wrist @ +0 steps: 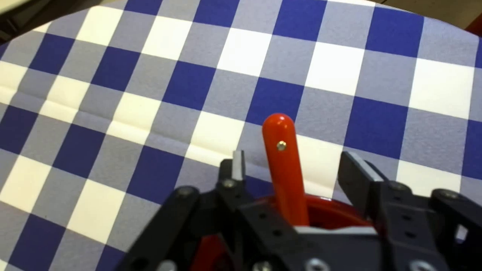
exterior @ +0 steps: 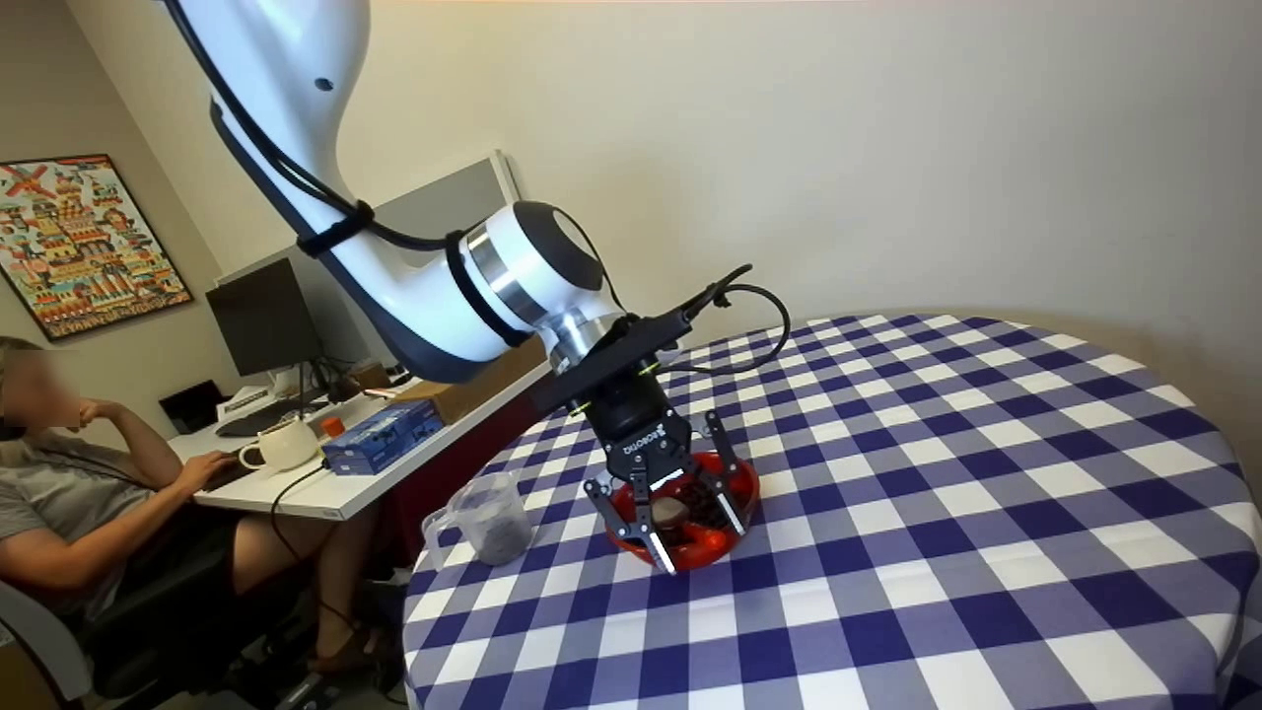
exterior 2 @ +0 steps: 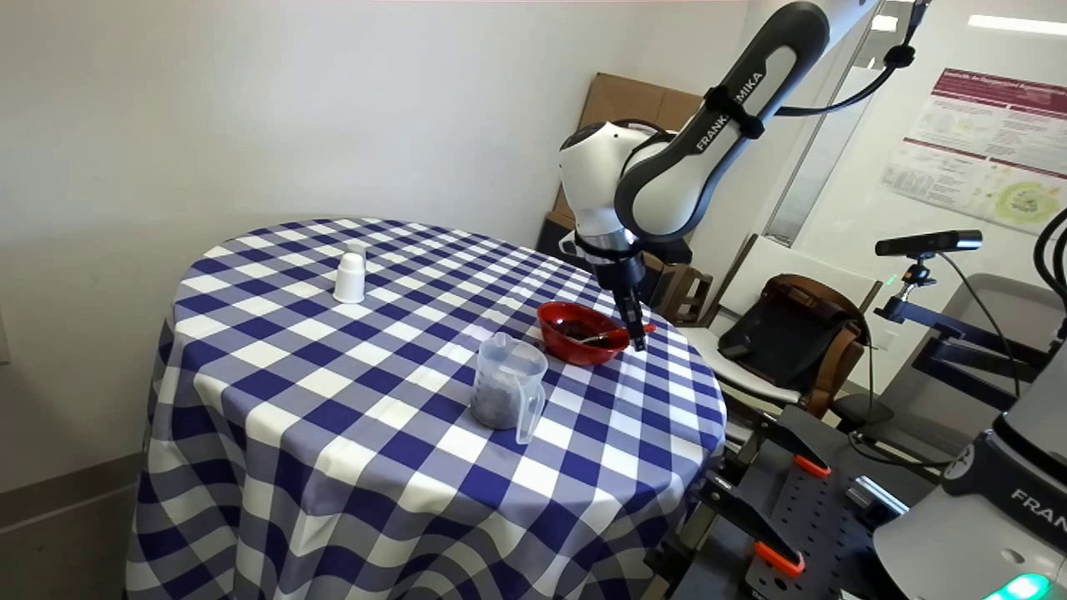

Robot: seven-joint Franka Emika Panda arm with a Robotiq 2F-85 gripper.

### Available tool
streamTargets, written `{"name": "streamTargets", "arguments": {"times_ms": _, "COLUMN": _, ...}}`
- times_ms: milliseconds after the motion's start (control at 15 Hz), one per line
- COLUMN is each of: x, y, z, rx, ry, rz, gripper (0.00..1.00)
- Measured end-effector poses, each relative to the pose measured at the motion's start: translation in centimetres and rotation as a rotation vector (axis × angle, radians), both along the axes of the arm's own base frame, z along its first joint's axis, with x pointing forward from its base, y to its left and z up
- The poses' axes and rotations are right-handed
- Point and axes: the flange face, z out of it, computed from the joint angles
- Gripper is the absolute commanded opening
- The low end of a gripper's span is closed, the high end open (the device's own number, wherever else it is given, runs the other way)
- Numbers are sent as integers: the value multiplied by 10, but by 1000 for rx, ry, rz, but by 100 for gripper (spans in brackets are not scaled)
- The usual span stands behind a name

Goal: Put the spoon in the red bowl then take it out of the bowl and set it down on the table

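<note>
Checkered-cloth table (exterior: 986, 513) | monitor (exterior: 264, 316) on white desk (exterior: 330, 493) | end effector (exterior: 697, 534) parted around spoon (wrist: 284, 169) handle

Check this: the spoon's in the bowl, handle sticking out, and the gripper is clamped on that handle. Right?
Not clamped: the wrist view shows the gripper open, with a gap either side of the handle. The spoon is in the bowl, handle sticking out.

In the wrist view, the hand (wrist: 297, 165) hides much of the bowl (wrist: 331, 212); the head of the spoon (wrist: 285, 171) is out of sight. In an exterior view, the left edge cuts off a person (exterior: 79, 493), face (exterior: 37, 390) blurred.
</note>
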Motion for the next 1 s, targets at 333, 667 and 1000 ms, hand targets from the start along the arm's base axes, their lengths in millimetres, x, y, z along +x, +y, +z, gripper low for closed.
{"name": "streamTargets", "arguments": {"times_ms": 333, "x": 6, "y": 0, "z": 2, "rx": -2, "ry": -14, "rz": -1, "gripper": 0}}
{"name": "streamTargets", "arguments": {"times_ms": 667, "x": 16, "y": -1, "z": 9, "rx": -5, "ry": -38, "rz": 0, "gripper": 5}}
{"name": "streamTargets", "arguments": {"times_ms": 1000, "x": 30, "y": -2, "z": 19, "rx": -2, "ry": -68, "rz": 3, "gripper": 5}}
